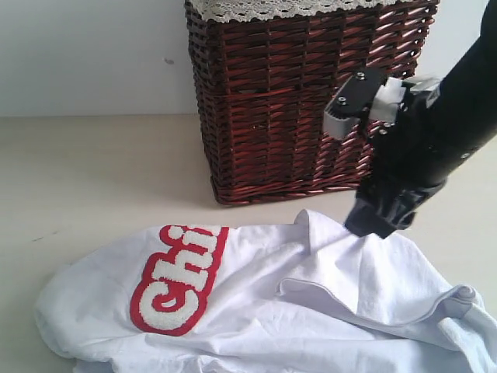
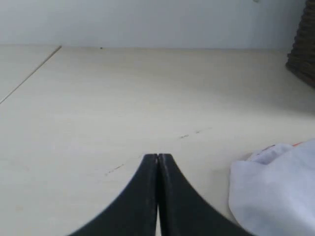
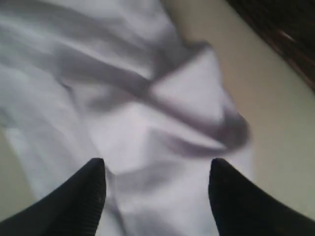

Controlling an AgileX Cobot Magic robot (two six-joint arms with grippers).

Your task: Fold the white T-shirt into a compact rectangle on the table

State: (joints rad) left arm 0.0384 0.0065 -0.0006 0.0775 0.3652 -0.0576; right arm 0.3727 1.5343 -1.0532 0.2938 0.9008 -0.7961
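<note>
While hovering jaws-apart over 1 o'clock edge of white T-shirt (image 1: 256,311): right gripper (image 3: 157,169) nearer; long axis 9-to-3; left gripper (image 2: 158,162) pinched shut.

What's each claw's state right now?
Left claw: closed, holding nothing, over the table.
Right claw: open, over the white T-shirt, nothing held.

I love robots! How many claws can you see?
2. The left gripper is shut, over the table beside the shirt. The right gripper is open, just above the shirt, near the basket.
</note>
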